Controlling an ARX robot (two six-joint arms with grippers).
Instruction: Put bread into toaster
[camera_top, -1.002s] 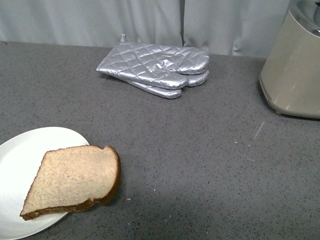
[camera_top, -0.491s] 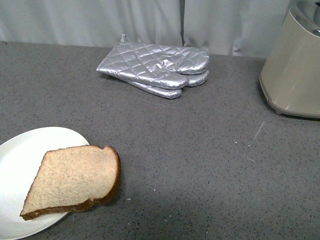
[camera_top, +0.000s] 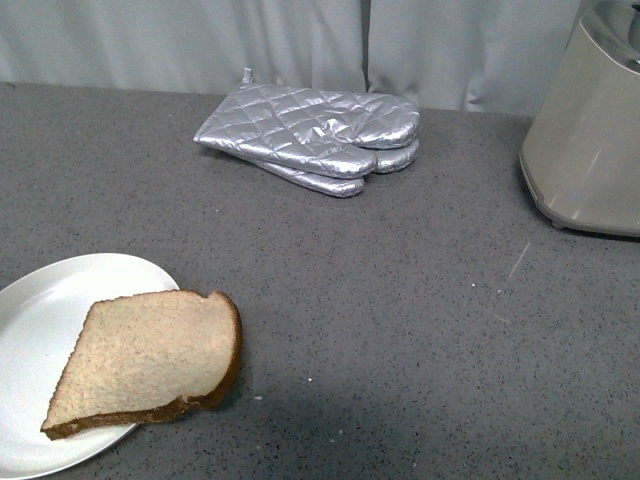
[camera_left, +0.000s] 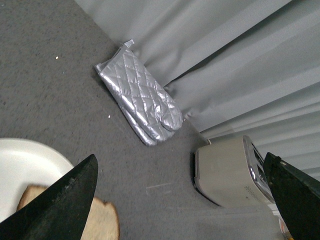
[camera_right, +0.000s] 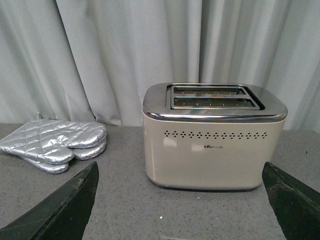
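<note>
1. The bread (camera_top: 150, 360) lies flat at the near left of the desk (camera_top: 400, 330). It is partly on the white plate (camera_top: 40, 310), with its crust end past the rim.
2. Our left pincer (camera_left: 180, 155) is spread wide and empty. The bread shows beside one finger (camera_left: 60, 205), partly hidden by it and not between the jaws.
3. The toaster (camera_top: 585, 130) stands at the far right, well apart from the bread — silver oven mitts (camera_top: 310, 135) lie further back.
4. Our right pincer (camera_right: 180, 164) gapes too, holding nothing — it faces the toaster's side.
</note>
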